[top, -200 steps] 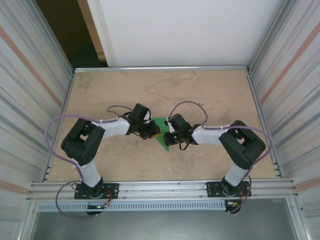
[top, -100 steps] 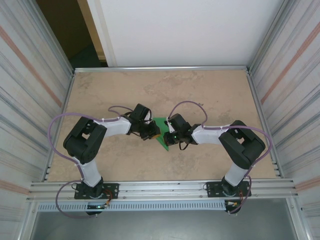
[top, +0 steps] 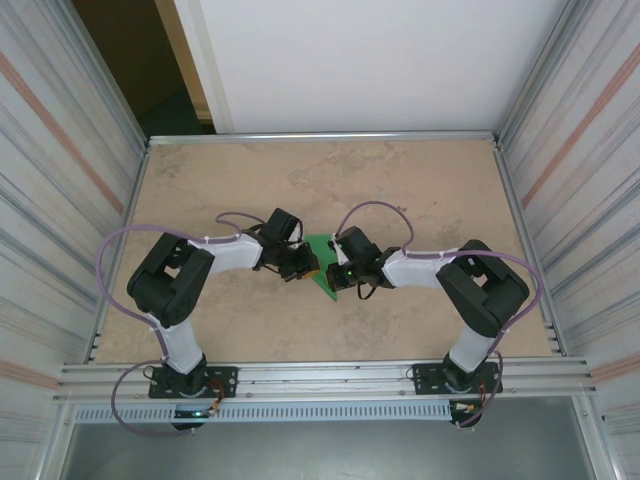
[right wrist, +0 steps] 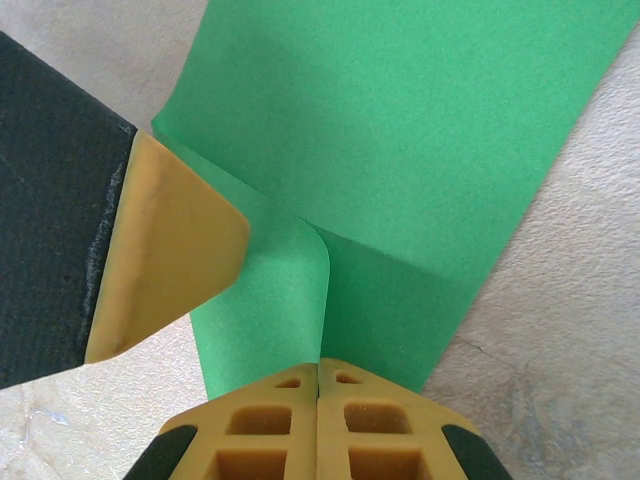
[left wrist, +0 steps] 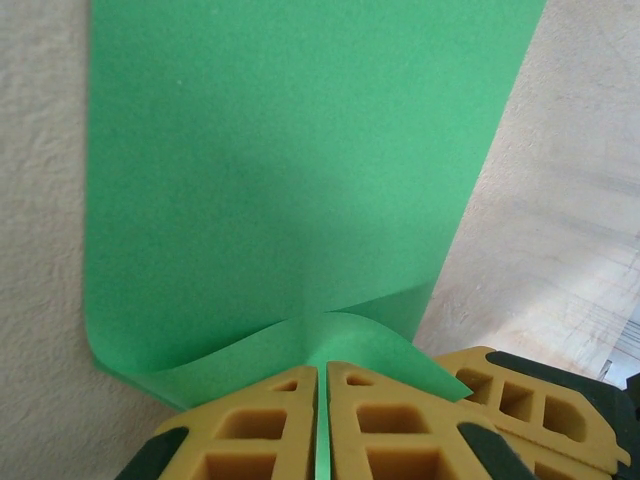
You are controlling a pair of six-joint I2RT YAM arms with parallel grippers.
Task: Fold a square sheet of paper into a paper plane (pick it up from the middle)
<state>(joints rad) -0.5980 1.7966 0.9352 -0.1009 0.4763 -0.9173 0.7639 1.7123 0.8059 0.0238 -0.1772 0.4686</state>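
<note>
Robot lab cell, not a home. Left arm (top: 190, 280) and right arm (top: 470, 285) are sitting bolted on a rail (top: 330, 377) at the near edge of a tan table (top: 420, 190). Ribbed metal walls (top: 50, 200) are boxing in 2 sides; a white panel (top: 350, 60) is closing the back. Aluminium framing (top: 320, 137) is edging the table. A slotted cable duct (top: 330, 412) is running along the front, purple cables (top: 375, 206) looping off the arms. A dark gap (top: 130, 60) is showing top left.

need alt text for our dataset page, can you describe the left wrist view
The left gripper, its yellow fingers slightly open, is at the near edge of the square sheet of paper, a thin green line showing between them. The green sheet curls up at the fingers and lies flat beyond on the beige table.
</note>
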